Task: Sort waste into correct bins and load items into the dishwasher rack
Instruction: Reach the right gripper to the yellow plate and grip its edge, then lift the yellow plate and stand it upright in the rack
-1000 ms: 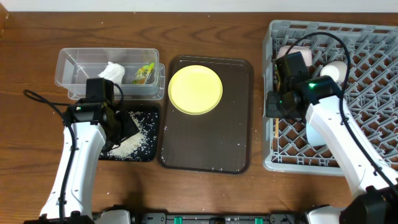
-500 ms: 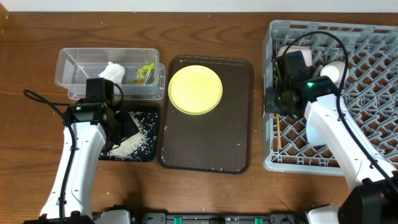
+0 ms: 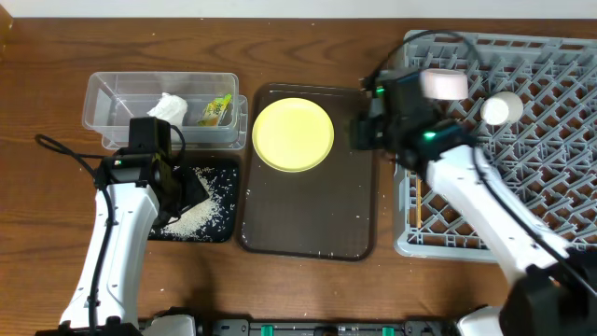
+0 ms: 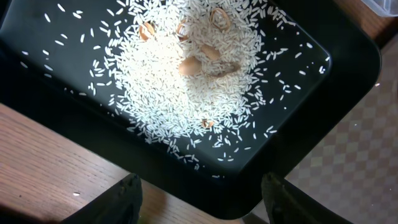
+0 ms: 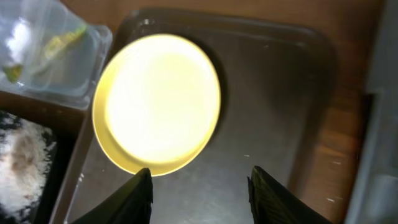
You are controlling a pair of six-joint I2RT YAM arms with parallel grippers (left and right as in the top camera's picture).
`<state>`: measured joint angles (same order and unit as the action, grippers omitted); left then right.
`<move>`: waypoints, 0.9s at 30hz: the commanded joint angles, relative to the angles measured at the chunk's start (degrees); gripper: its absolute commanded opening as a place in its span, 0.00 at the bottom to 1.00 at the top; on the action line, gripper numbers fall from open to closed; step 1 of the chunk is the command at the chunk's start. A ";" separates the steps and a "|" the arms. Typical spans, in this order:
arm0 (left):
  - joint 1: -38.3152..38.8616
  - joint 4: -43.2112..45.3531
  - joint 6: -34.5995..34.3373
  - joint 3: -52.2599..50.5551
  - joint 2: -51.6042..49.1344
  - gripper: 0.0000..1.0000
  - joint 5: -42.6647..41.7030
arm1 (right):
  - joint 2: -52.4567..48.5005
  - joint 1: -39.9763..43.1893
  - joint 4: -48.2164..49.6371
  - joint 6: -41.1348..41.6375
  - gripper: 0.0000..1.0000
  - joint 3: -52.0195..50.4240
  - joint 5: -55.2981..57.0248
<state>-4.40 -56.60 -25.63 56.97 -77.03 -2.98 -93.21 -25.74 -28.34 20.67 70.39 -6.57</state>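
Observation:
The round yellow plate lies on the dark brown serving tray. My right gripper hovers over that tray's right edge, open and empty, and the wrist view shows the plate just ahead of its fingertips. My left gripper is open over the black tray of rice, with the tray's near corner between its fingers. The clear tub holds the white tissue and the green-and-yellow wrapper. In the grey dishwasher rack sit a white bowl, a small cup and wooden chopsticks.
The rack's left wall rises just right of the brown tray. The clear tub and black tray border the brown tray's left side. A few brown shell bits lie in the rice.
My right gripper was closed at the rack's left side, then opened as it swung left out of the rack to over the brown tray's right edge. The left arm has stayed still.

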 commanded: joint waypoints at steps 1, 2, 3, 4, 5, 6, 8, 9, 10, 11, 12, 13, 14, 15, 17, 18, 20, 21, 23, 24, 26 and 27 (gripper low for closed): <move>-0.20 -0.17 0.48 0.26 0.33 0.65 0.70 | -5.20 -3.04 0.76 5.09 0.49 -0.11 7.98; -0.20 -0.17 0.48 0.26 0.33 0.65 0.70 | -6.80 -3.67 1.25 6.99 0.49 -0.11 8.98; -0.20 -0.17 0.48 0.26 0.33 0.65 0.70 | -8.44 -4.11 2.05 8.61 0.50 -0.11 9.11; -0.20 -0.17 0.50 0.26 0.33 0.65 0.70 | -9.62 -4.39 2.78 9.68 0.50 -0.11 9.09; -0.20 -0.17 0.50 0.24 0.33 0.65 0.70 | -11.32 -4.74 3.85 10.99 0.50 -0.11 8.61; -0.20 -0.17 0.48 0.24 0.33 0.65 0.70 | -12.79 -5.01 4.96 11.69 0.50 -0.11 7.76; -0.20 -0.17 0.48 0.24 0.33 0.65 0.70 | -15.74 -5.35 7.28 12.13 0.50 -0.11 5.62; -0.20 -0.17 0.50 0.24 0.33 0.65 0.70 | -16.85 -5.53 8.20 12.15 0.50 -0.11 4.74; -0.20 -0.17 0.48 0.24 0.33 0.65 0.70 | -18.03 -5.75 9.01 12.15 0.50 -0.11 4.13; -0.20 -0.17 0.50 0.24 0.33 0.65 0.70 | -18.93 -5.95 9.49 12.28 0.50 -0.11 4.09; -0.20 -0.17 0.48 0.24 0.33 0.65 0.70 | -19.93 -6.19 9.73 12.81 0.50 -0.11 4.17; -0.20 -0.17 0.48 0.22 0.33 0.65 0.70 | -20.70 -6.29 9.77 13.27 0.50 -0.11 4.17; -0.20 -0.17 0.50 0.20 0.33 0.65 0.70 | -21.35 -6.29 9.75 13.73 0.49 -0.11 4.17; -0.20 -0.17 0.50 0.15 0.33 0.65 0.70 | -21.73 -6.27 9.51 14.08 0.47 -0.11 4.15; -0.20 -0.15 0.50 -0.04 0.33 0.65 0.70 | -22.05 -6.25 9.16 14.03 0.38 -0.11 4.22; -0.20 -0.15 0.48 -0.17 0.33 0.65 0.70 | -22.05 -6.08 8.81 14.03 0.32 -0.11 4.66; -0.20 -0.15 0.48 -0.39 0.33 0.65 0.70 | -21.75 -5.66 7.78 14.01 0.22 -0.11 5.40; -0.20 -0.17 0.50 -0.48 0.33 0.65 0.70 | -21.57 -5.42 7.37 14.03 0.18 -0.11 5.42; -0.20 -0.20 0.50 -0.48 0.33 0.65 0.70 | -20.85 -4.92 6.32 14.03 0.11 -0.07 5.42; -0.20 -0.17 0.50 -0.48 0.33 0.65 0.70 | -20.28 -4.59 5.81 14.01 0.08 -0.07 5.44; -0.20 -0.17 0.50 -0.48 0.33 0.65 0.70 | -18.78 -3.91 5.07 13.97 0.05 -0.07 5.49; -0.20 -0.15 0.50 -0.48 0.33 0.65 0.70 | -17.59 -3.45 4.66 13.31 0.03 -0.07 5.49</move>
<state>-4.40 -56.58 -25.61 56.97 -77.03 -2.98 -113.62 -30.52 -22.85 34.13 70.43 -1.76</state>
